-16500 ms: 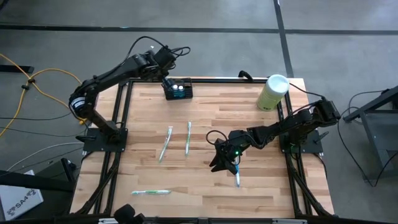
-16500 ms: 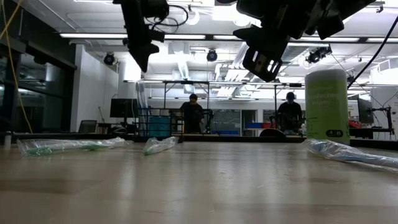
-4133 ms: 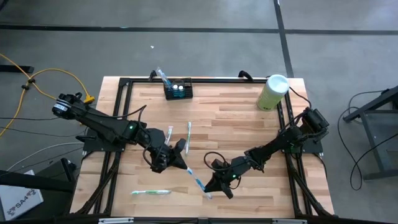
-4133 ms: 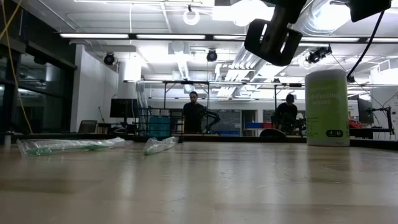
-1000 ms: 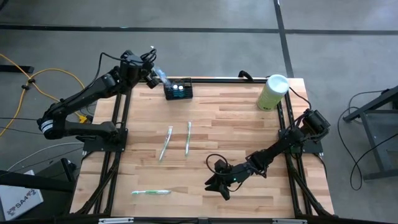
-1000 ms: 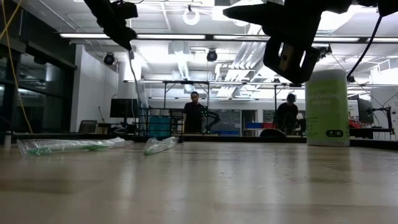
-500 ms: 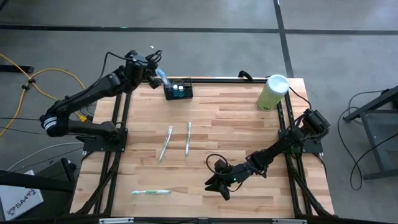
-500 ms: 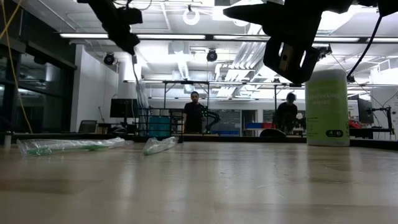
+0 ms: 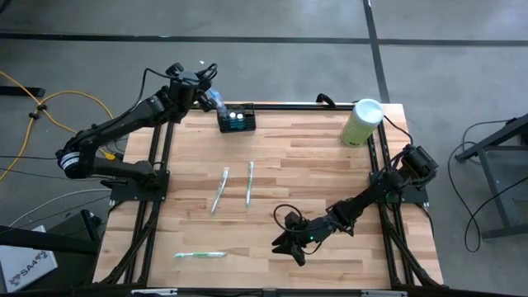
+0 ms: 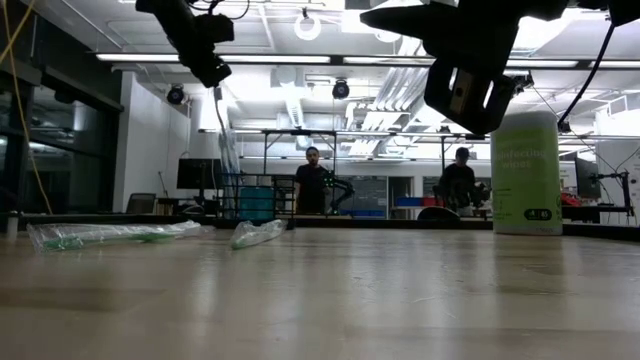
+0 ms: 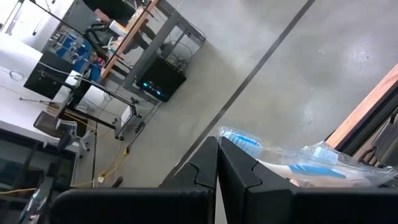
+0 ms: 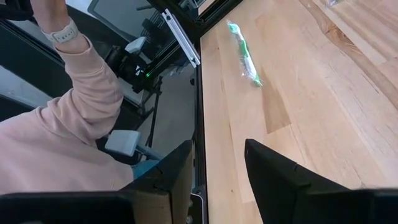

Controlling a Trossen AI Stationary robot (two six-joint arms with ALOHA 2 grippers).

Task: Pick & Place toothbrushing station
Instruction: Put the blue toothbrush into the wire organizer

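Left pincer [image 9: 208,93] up at far-left corner of desk [image 9: 313,173], pressed together on wrapped blue toothbrush [image 11: 292,163], just beside toothbrushing station [image 9: 236,118]. Station sits at far edge of desk, small, black, slotted; two pale round things side by side in its slots, can't tell what. Looks like insertion step, brush not yet in slot.

Right pincer [image 9: 290,244] low over near-centre desk, fingers [image 12: 277,171] spread, nothing between them. Waiting, well apart from station.

Risks, as judgement:
- Crinkly wrapper = soft, slippery grip; brush could swivel or slide out before reaching slot.
- Brush much longer than station; angled entry could snag slot edge or tip light caddy over.
- Station close to desk edge + black frame rail; a push could shove it off or jam brush vs rail.
- Drop here could land off desk, on floor.

Around:
- Pale green cylinder w/ white lid [image 9: 362,121] at far-right corner, well apart, no obstruction.
- Two wrapped brushes [image 9: 233,186] mid-desk, side by side; green wrapped brush [image 9: 200,255] near front-left edge. All clear of left arm's path.
- Person in pink sleeve [image 12: 74,124] beside desk in right wrist view; two more far back in room.
- Nothing between brush and station but the rail.
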